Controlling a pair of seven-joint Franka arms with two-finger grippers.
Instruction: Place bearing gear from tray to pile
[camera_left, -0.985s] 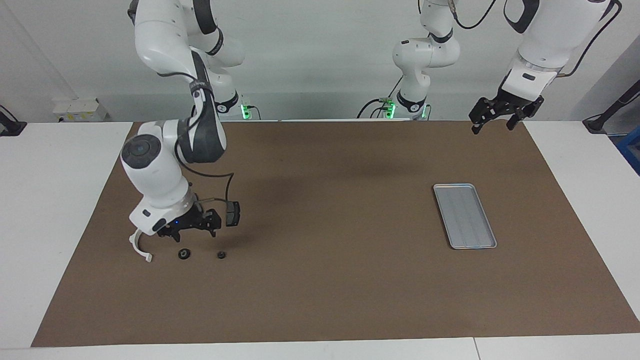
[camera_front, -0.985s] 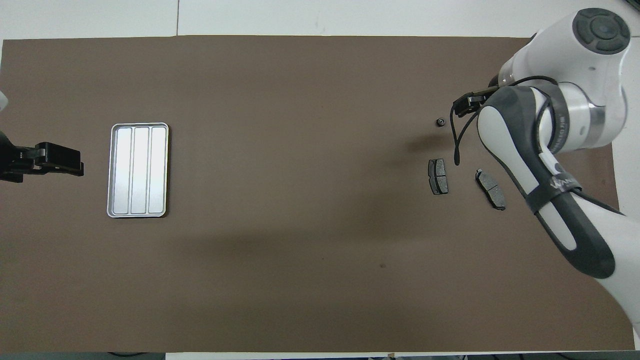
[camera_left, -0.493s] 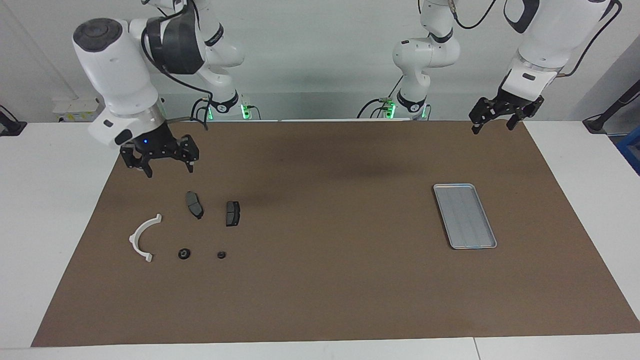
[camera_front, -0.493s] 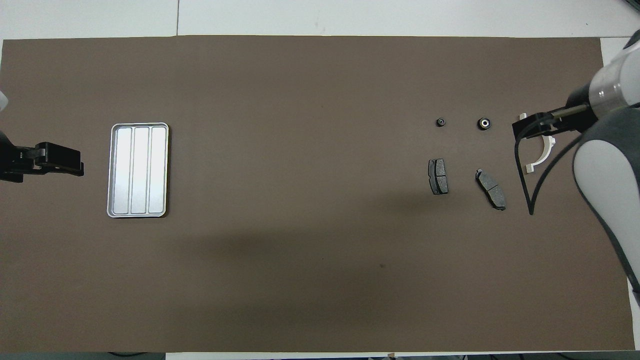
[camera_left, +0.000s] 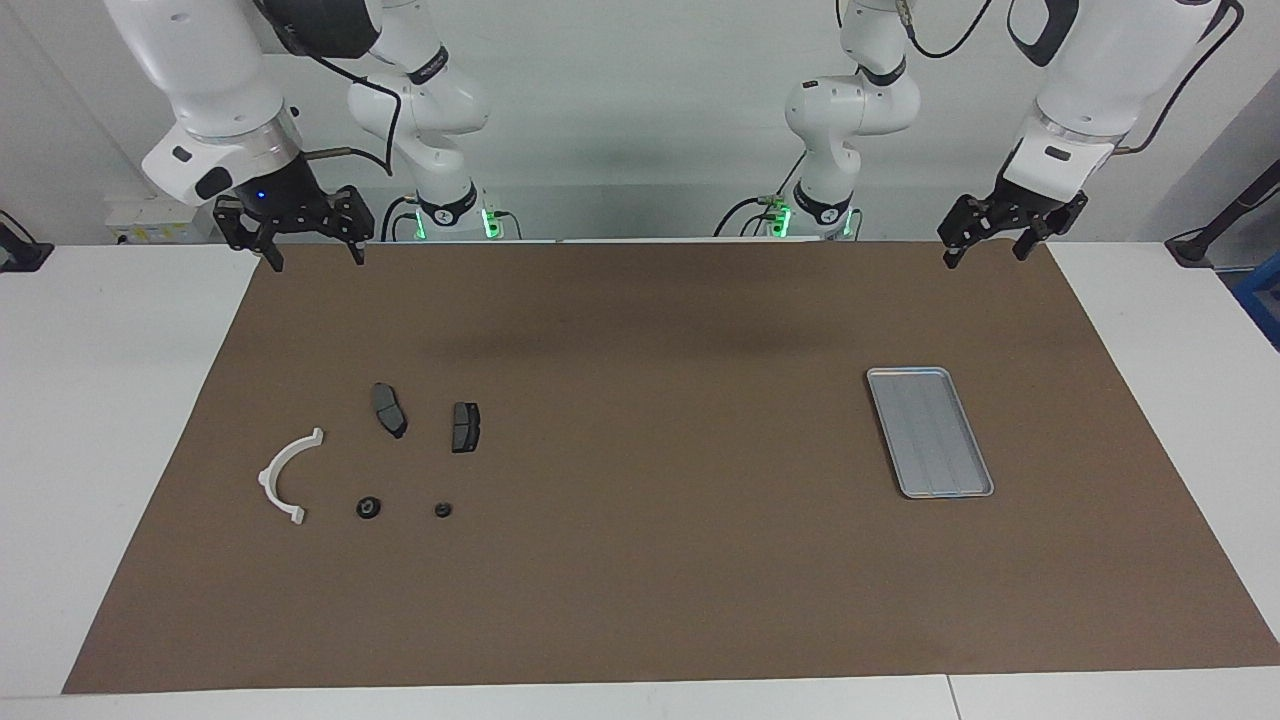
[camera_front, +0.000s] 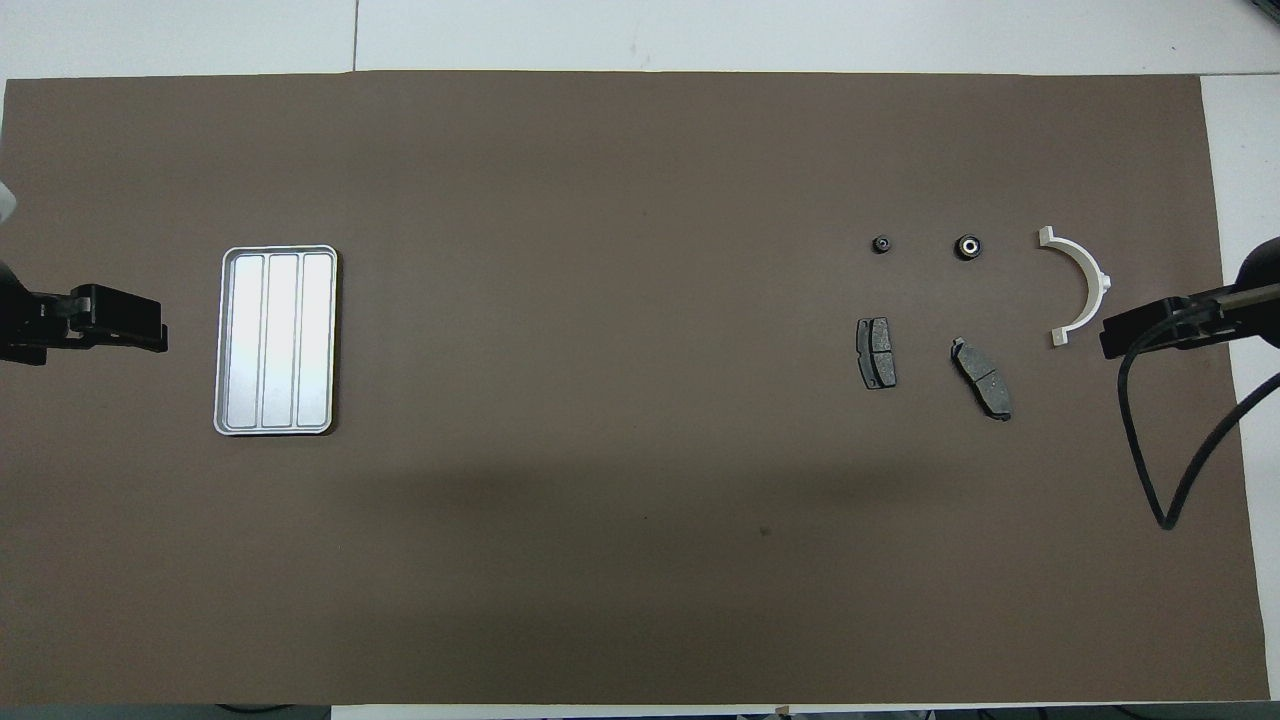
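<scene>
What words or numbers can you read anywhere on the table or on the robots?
None can be read.
Tray: only plain ridges, no writing.
Two brake pads and white half-ring bracket: no markings show.
Two small round bearing gears: too small to tell.
Robot bases, by the green lights: a small round mark, too small to read.

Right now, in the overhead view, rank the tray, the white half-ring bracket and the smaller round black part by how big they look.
1. tray
2. white half-ring bracket
3. smaller round black part
</scene>
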